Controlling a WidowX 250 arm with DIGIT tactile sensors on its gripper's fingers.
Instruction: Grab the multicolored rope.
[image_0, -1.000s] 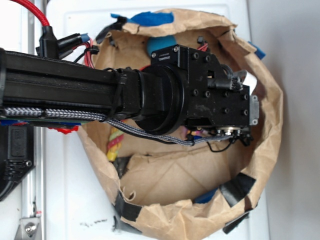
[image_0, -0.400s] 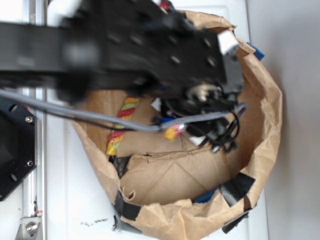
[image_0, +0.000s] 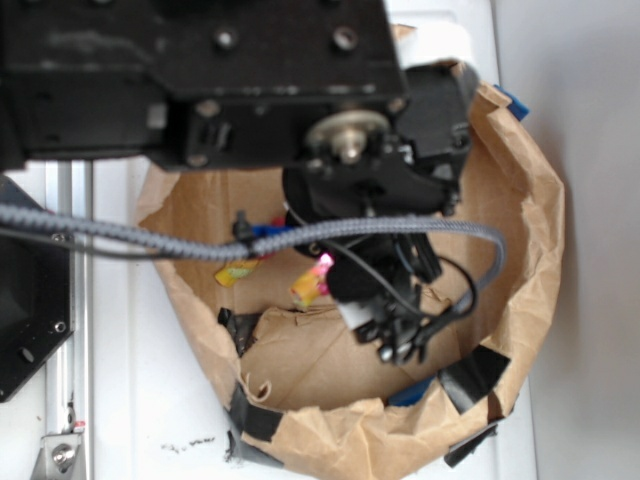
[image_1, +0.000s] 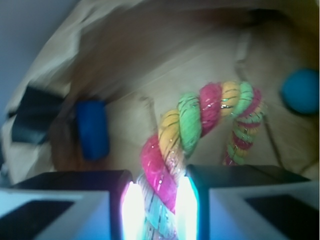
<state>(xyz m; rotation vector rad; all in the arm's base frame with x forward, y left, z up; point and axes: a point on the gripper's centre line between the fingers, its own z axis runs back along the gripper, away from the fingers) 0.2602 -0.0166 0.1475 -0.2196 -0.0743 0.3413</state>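
Observation:
The multicolored rope (image_1: 190, 122), a thick glossy twist of pink-red, yellow and green strands, runs up from between my fingers and bends over in an arch to the right in the wrist view. My gripper (image_1: 159, 205) is shut on one leg of it, both bright pads pressed against the strands. In the exterior view my arm fills the top of the frame, and the gripper (image_0: 340, 285) hangs inside the paper bag. Only short yellow and pink bits of the rope (image_0: 308, 288) show beneath it; the rest is hidden by the arm.
A brown paper bag (image_0: 540, 230) with rolled-down walls surrounds the gripper, patched with black tape (image_0: 475, 372) and blue tape (image_1: 92, 129). A teal ball (image_1: 301, 91) lies on the bag floor behind the rope. The grey braided cable (image_0: 400, 228) loops across the bag.
The arm has risen toward the exterior camera and now looks much larger. The rope has left its place along the bag's left side and hangs under the gripper.

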